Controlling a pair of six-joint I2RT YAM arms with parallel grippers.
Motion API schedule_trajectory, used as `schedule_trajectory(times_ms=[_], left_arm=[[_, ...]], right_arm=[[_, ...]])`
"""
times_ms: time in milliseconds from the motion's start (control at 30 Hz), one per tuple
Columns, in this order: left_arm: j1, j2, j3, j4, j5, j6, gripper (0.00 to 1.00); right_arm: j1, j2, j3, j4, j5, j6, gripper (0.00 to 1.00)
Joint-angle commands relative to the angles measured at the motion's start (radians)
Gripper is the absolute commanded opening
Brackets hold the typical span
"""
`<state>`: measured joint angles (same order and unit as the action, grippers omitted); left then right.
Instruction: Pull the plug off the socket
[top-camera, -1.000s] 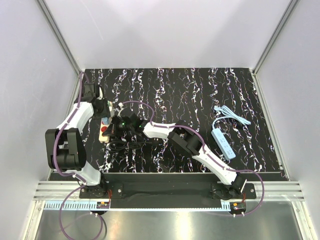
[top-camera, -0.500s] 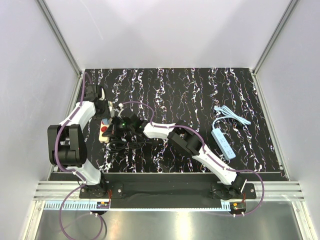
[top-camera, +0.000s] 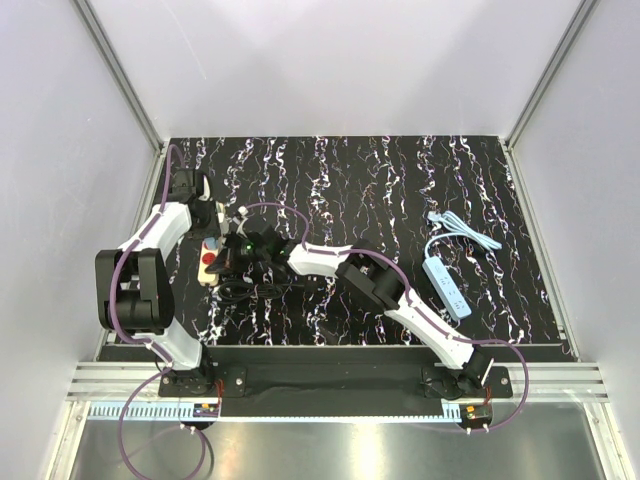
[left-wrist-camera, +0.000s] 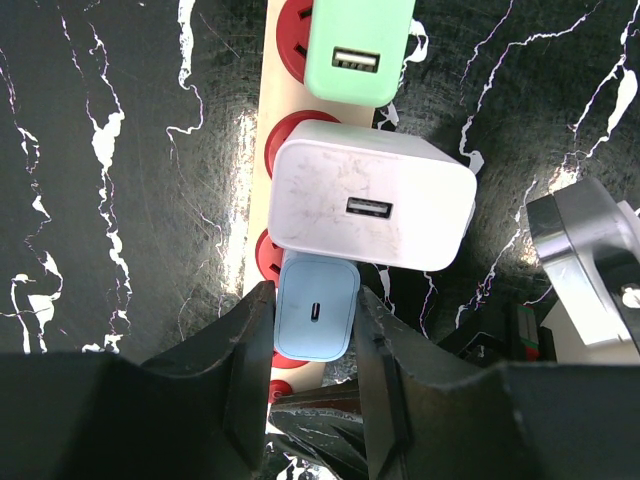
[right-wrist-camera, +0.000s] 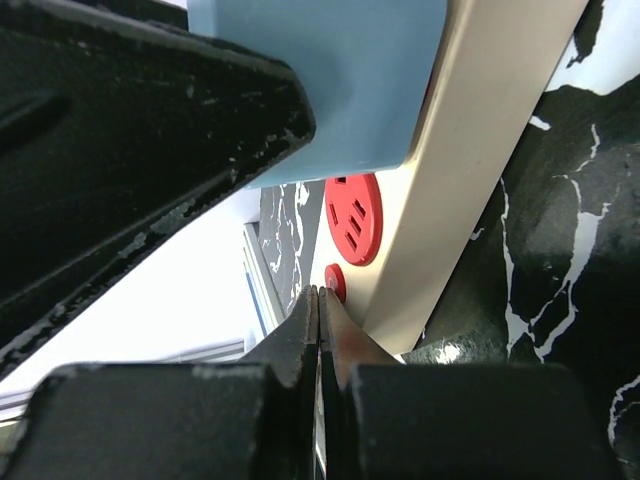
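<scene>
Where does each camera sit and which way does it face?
Top external: high behind the robot, looking down on the table; left arm and right arm show.
Left wrist: looks down on the strip and blue plug; its fingers flank the plug.
Right wrist: low beside the strip; its shut fingers show.
Wrist views share strip and blue plug.

Up top, a plain pale grey back wall (top-camera: 330, 70) with a soft bright patch of light high on it. Matching pale grey side walls close in on the left (top-camera: 50, 150) and right (top-camera: 590, 180). Slim aluminium corner posts run diagonally down, one left (top-camera: 118, 72), one right (top-camera: 545, 72). Below them, the black marble-patterned counter (top-camera: 380, 190) streaked with white veins. At its near edge, a ribbed aluminium rail (top-camera: 110, 378), then a brushed, reflective metal sheet (top-camera: 340, 450) along the bottom.
</scene>
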<state>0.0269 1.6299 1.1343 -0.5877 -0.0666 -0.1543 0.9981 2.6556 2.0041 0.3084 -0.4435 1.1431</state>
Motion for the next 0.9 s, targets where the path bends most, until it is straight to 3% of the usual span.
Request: schedule_trajectory(times_ms=[0, 467, 867], left_arm=[[-0.002, 0.001, 0.015, 0.029, 0.014, -0.014, 0.00], [-0.002, -0.038, -0.004, 0.037, 0.053, -0.031, 0.00], [-0.010, -0.088, -0.024, 0.054, 0.048, -0.025, 0.00]], right_arm=[[-0.019, 0.043, 0.001, -0.150, 0.022, -0.025, 0.00], [-0.019, 0.084, 0.096, -0.340, 0.060, -0.065, 0.00], [-0.021, 0.089, 0.097, -0.353, 0.051, -0.051, 0.00]])
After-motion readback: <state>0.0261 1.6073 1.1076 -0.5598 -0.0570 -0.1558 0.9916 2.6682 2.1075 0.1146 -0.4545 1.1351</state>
